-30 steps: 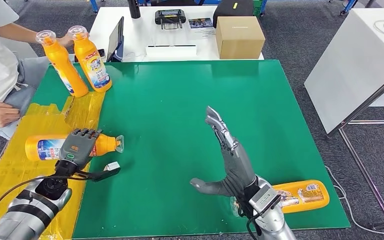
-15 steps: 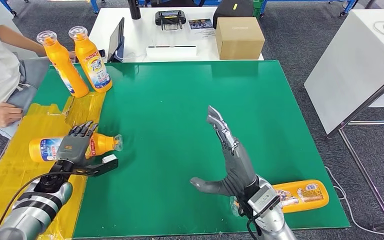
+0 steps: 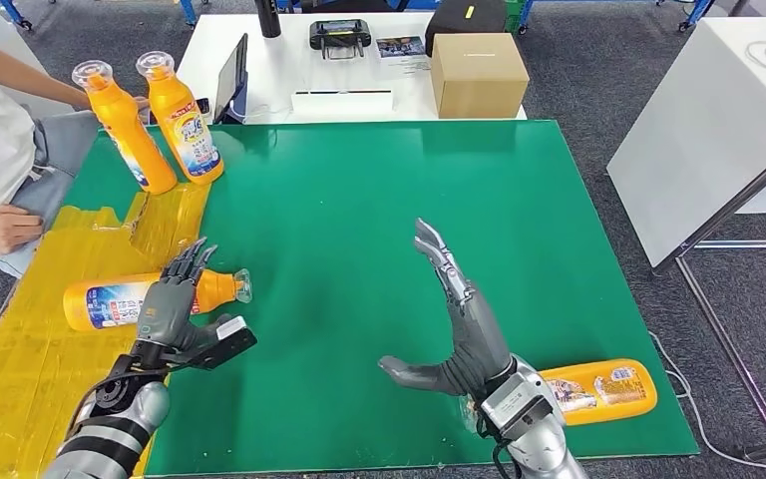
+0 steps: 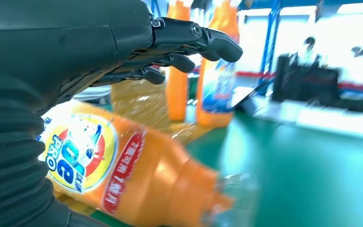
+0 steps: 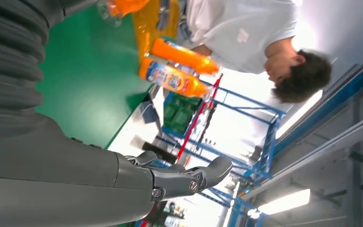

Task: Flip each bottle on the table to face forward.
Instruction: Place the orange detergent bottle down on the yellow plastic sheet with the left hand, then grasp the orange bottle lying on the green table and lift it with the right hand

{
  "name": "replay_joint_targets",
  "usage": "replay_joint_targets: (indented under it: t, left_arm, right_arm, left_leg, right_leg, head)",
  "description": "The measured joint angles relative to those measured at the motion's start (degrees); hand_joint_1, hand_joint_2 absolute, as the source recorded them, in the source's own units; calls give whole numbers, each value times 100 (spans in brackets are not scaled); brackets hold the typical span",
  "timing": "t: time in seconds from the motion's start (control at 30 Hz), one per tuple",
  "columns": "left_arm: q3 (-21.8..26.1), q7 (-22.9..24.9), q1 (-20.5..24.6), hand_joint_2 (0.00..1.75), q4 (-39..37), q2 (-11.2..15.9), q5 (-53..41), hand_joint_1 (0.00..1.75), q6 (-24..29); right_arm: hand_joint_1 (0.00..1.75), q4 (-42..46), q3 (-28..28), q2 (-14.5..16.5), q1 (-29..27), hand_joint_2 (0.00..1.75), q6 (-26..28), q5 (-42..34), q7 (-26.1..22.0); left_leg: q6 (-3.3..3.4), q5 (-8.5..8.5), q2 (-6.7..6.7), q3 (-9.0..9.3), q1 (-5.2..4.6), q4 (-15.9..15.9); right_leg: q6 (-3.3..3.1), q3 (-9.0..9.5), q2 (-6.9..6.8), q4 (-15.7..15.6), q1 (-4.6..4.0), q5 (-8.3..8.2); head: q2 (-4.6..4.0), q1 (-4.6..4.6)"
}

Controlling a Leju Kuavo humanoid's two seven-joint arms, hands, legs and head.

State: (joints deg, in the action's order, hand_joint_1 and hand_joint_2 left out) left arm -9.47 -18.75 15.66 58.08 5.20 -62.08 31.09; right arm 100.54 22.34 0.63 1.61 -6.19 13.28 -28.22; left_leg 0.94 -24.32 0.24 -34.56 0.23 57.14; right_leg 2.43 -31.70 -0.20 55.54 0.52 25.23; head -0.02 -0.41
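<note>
An orange bottle (image 3: pixel 120 302) lies on its side on the yellow tape at the left, its clear cap (image 3: pixel 242 286) pointing right. My left hand (image 3: pixel 174 302) hovers over its neck with the fingers stretched out and lifted off it; in the left wrist view the fingers (image 4: pixel 194 38) stand above the bottle (image 4: pixel 123 175), whose blue label faces the camera. My right hand (image 3: pixel 459 324) is raised over the green mat, open and holding nothing. A second orange bottle (image 3: pixel 603 389) lies at the front right, behind my right wrist. Two bottles (image 3: pixel 125 130) (image 3: pixel 182 118) stand upright at the back left.
A person sits at the left, one hand (image 3: pixel 0 228) near the table's yellow edge. Behind the green mat (image 3: pixel 359 200) a white table holds a cardboard box (image 3: pixel 477 72), a tablet (image 3: pixel 231 78) and a controller (image 3: pixel 339 35). A white table (image 3: pixel 718 120) stands to the right.
My left hand has lifted its fingers off the lying bottle and slid right and nearer to me. The bottle has shifted slightly to the right. The right hand has barely moved.
</note>
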Motion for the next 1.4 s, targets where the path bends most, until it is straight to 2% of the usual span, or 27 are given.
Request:
replay_joint_targets:
  t: [0.23, 0.57, 0.67, 0.8, 0.93, 1.1, 1.17, 1.23, 1.4]
  left_arm:
    - [141, -254, -571, 175, 1162, -207, 293, 0, 179]
    - [175, -278, -735, 175, 1568, -257, 332, 0, 177]
    - [191, -444, -810, 175, 1705, -290, 556, 0, 179]
    - [196, -678, -1102, 175, 2283, -384, 971, 0, 145]
    - [195, -944, -1444, 175, 3019, -530, 1904, 0, -318]
    - [208, -1096, -1816, 175, 3736, -735, 2935, 0, -1175]
    - [226, -1103, -1904, 175, 3894, -805, 3075, 0, -1336]
    - [253, -1108, -1946, 175, 3993, -855, 3109, 0, -1388]
    - [284, -1120, -1981, 175, 4122, -944, 3192, 0, -1532]
  right_arm:
    - [0, 0, -33, -91, -165, 175, 223, 296, 38]
    - [0, 0, -33, -144, -192, 175, 242, 337, 38]
    - [0, 0, -33, -165, -214, 175, 391, 613, 57]
    - [0, 1, -31, -289, -359, 175, 606, 1211, 146]
    - [0, 2, -21, -695, -544, 175, 791, 2418, 478]
    - [0, 2, -57, -1650, -991, 175, 929, 3504, 1092]
    - [0, 2, -120, -2024, -1181, 175, 976, 3648, 1281]
    - [0, 2, -164, -2266, -1289, 175, 999, 3697, 1334]
    - [0, 2, -206, -2535, -1409, 175, 1022, 3801, 1640]
  left_leg:
    - [0, -1, -1, -1, 1, 0]
    - [0, 0, -1, -1, 2, 0]
    - [0, 0, -1, -1, 1, 0]
    - [1, -2, -2, -4, 1, 0]
    - [3, -5, -5, -5, -2, 0]
    - [9, -9, -14, -7, -13, 0]
    - [12, -11, -15, -8, -15, 0]
    - [12, -13, -11, -5, -16, 1]
    - [8, -12, -12, 1, -13, 1]
  right_leg:
    - [0, -3, 0, 0, -3, 0]
    - [0, -1, -1, 0, -3, 0]
    - [0, -1, 0, 0, -3, 0]
    - [1, -4, -1, -1, -1, 1]
    - [2, -5, -2, -3, 2, 2]
    - [4, -3, -8, -6, 12, 3]
    - [5, -2, -9, -5, 13, 2]
    - [6, -3, -5, -6, 13, 1]
    - [5, -2, -4, -5, 9, 1]
  head:
    - [0, -3]
    - [0, -2]
    - [0, -3]
    - [0, -2]
    - [0, -3]
    - [0, -3]
    - [0, -2]
    - [0, -3]
    - [0, -6]
